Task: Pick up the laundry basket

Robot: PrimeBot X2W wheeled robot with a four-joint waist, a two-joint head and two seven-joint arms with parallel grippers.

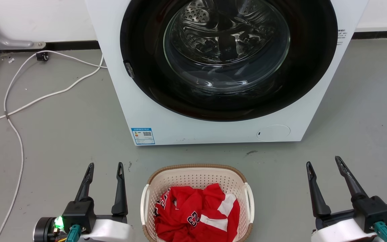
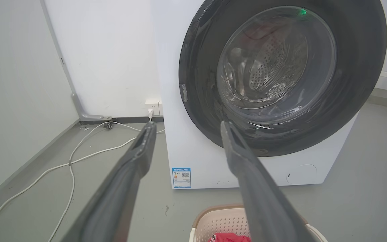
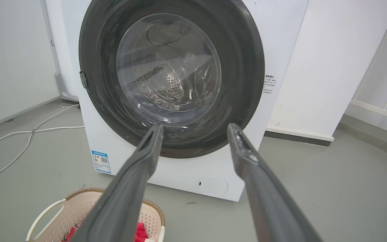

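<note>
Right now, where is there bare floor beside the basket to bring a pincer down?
Bare floor flanks the laundry basket: a patch toward the left pincer, a wider one toward the right pincer. The strip before the washing machine is tighter; cables crowd the far left.

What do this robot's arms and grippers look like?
The left gripper and right gripper each have two long, tapered dark jaws on a black block, a white forearm shell and a teal connector with coloured wires. A green light glows on the left.
</note>
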